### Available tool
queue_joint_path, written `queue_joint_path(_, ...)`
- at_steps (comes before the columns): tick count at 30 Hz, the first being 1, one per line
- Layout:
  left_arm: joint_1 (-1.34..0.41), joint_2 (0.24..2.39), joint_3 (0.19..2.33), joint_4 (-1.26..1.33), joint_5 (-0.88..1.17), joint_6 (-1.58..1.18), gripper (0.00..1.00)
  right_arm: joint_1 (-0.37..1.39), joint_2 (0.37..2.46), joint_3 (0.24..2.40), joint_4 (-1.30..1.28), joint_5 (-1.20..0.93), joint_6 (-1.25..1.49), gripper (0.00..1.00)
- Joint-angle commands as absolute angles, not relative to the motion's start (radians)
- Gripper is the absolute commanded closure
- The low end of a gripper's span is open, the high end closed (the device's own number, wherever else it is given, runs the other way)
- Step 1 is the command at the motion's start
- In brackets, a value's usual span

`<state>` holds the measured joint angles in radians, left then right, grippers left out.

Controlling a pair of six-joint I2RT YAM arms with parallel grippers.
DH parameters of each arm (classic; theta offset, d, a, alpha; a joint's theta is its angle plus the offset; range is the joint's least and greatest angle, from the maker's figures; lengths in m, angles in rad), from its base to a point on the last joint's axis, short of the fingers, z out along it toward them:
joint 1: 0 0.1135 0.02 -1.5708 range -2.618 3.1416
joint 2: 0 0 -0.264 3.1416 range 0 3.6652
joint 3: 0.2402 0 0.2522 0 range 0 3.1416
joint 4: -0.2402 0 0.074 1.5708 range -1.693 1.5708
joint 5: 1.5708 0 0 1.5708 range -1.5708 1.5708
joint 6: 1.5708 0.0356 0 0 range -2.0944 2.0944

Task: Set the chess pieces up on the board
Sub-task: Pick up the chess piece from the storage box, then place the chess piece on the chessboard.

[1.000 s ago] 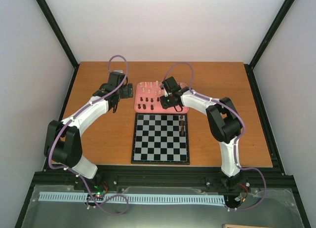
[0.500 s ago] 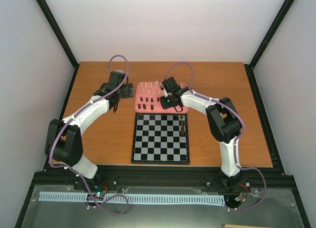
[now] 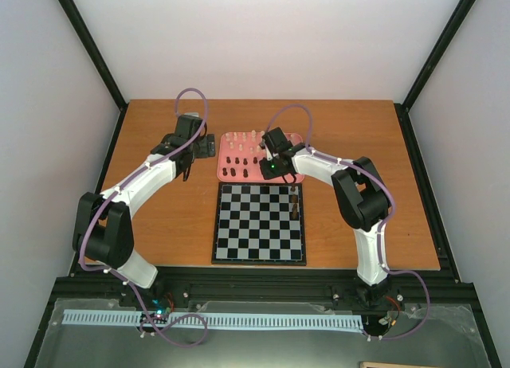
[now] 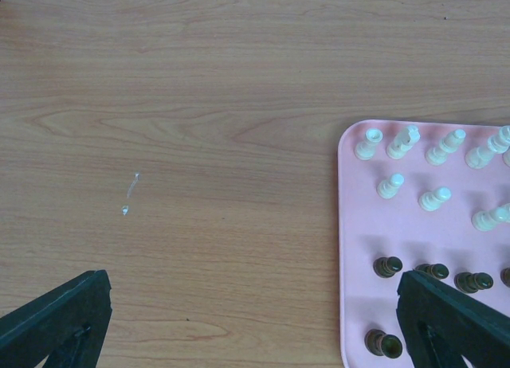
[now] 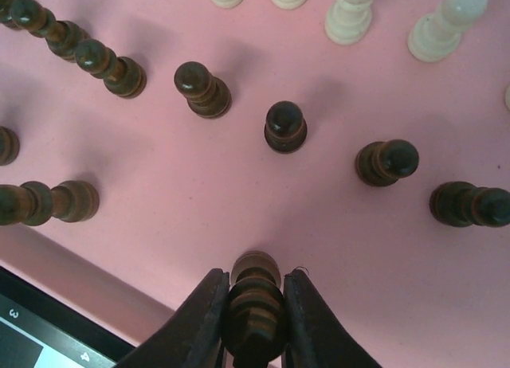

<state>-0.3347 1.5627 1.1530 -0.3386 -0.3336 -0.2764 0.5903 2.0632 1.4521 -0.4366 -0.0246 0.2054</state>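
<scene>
One dark piece (image 5: 255,312) sits by the near edge of the pink tray (image 5: 199,217), pinched between the fingers of the right gripper (image 5: 255,287). Only the right wrist view shows this grip. More dark pieces (image 5: 284,127) and cream pieces (image 4: 410,141) stand on the tray. The top view alone shows the whole board (image 3: 259,223), just in front of the tray, with a few placed pieces (image 3: 296,202) along its right edge. The left gripper (image 4: 255,324) hangs spread wide over the table (image 4: 199,105), beside the tray's left edge.

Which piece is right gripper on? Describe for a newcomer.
Find the pink tray beyond the board. At its board-side edge is a dark piece, apart from the dark rows. Only it sits between the fingers of the right gripper.
</scene>
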Motion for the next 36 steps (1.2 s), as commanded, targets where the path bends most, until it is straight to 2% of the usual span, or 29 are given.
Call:
queue_joint_path(1,-0.333,1.566,1.194,-0.341,-0.343,-0.273,0.00,0.589,2.026,1.454,-0.435,-0.034,0.201,0.84)
queue_joint_path(7,-0.333,1.561,1.193,-0.344,-0.348,-0.272,0.00,0.591,1.993,1.450,-0.425,-0.039,0.201,0.92)
queue_joint_path(17,-0.333,1.562,1.191,-0.338,-0.339,-0.273,0.00,0.615,1.793,1.382,-0.419,0.018,0.217,0.93)
queue_joint_path(27,-0.333,1.548,1.184,-0.343,-0.345,-0.275,0.00,0.738,1.488,1.135,-0.518,0.224,0.332,0.93)
queue_joint_path(32,-0.333,1.536,1.177,-0.339,-0.343,-0.275,0.00,0.756,1.299,1.015,-0.589,0.225,0.384,0.92)
queue_joint_path(36,-0.333,1.538,1.180,-0.339,-0.338,-0.275,0.00,0.768,1.243,0.940,-0.646,0.238,0.422,0.92)
